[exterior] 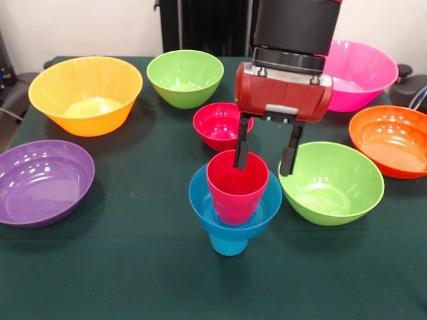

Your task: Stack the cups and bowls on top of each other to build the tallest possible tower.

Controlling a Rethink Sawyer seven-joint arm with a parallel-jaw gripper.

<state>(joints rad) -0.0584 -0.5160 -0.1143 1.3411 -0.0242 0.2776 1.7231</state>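
The tower stands at the table's middle front: a sky-blue cup (228, 243) at the bottom, a small blue bowl (200, 200) on it, and a red cup (236, 188) upright in the bowl. My gripper (265, 155) hangs just above and behind the red cup, open and empty. One finger (241, 148) is over the cup's far rim; the other finger is clear of the cup. A small red bowl (219, 124) sits behind the tower.
Around the tower stand a yellow-orange bowl (85, 95), a lime green bowl (185, 77), a pink bowl (361, 73), an orange bowl (392, 139), a second lime green bowl (331, 182) and a purple bowl (41, 181).
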